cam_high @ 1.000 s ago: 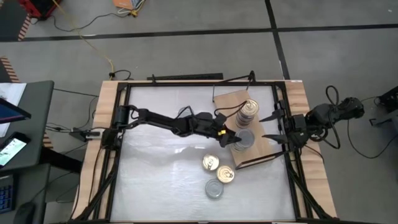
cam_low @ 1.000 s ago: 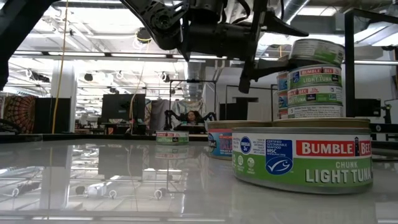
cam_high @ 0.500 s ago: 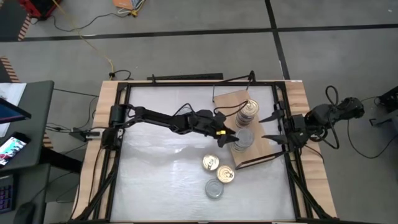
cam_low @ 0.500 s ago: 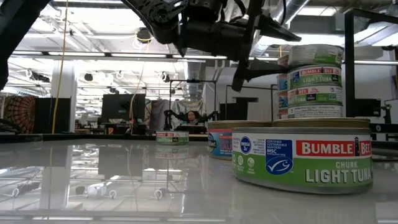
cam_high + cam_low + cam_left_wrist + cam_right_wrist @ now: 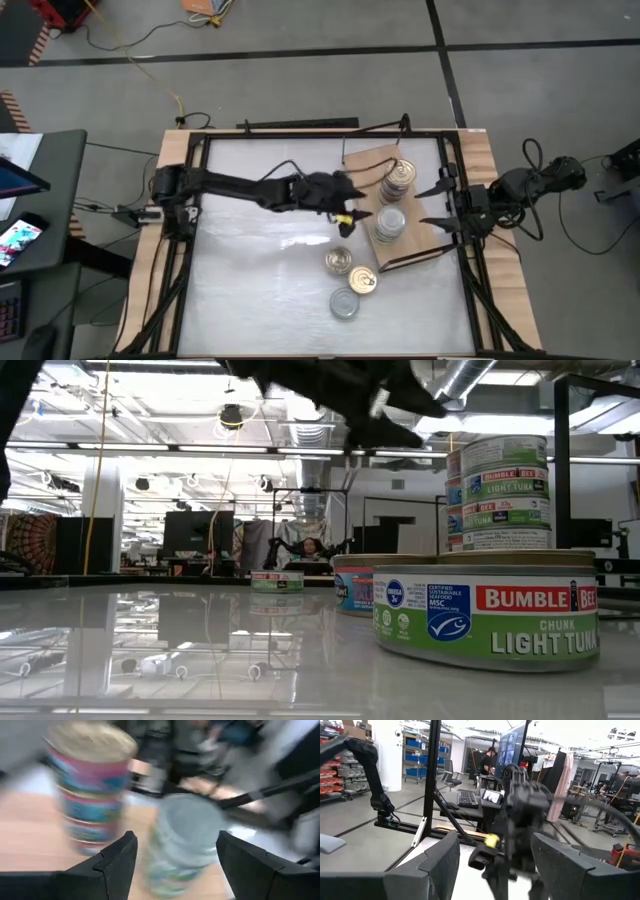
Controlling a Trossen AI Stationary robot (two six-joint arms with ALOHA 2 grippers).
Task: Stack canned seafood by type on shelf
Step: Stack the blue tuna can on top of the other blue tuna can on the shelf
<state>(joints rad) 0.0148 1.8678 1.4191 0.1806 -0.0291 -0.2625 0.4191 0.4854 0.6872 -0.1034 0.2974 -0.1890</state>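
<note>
On the shelf (image 5: 368,162), a slanted wooden board at the table's right, stand two stacks of canned seafood: a gold-lidded stack (image 5: 398,180) and a silver-lidded stack (image 5: 390,222). My left wrist view shows both, the gold-lidded stack (image 5: 90,785) and the silver-lidded stack (image 5: 185,840). Four loose tins lie on the white tabletop: two gold (image 5: 339,262) (image 5: 363,281) and two silver (image 5: 344,303). My left gripper (image 5: 352,220) (image 5: 175,865) hangs open and empty, left of the silver stack and above it. My right gripper (image 5: 428,205) (image 5: 495,870) waits open at the table's right rim.
A black frame (image 5: 300,130) runs along the table's far edge, and rails border both sides. In the low view one tin (image 5: 490,610) stands close in front, with others (image 5: 355,585) (image 5: 277,580) behind it. White tabletop (image 5: 260,280) lies left of the loose tins.
My left gripper has drawn back from the silver-lidded stack toward the table's left. It has risen and rolled about its own axis, and it stays open and empty. The stacks and the loose tins have kept their places.
</note>
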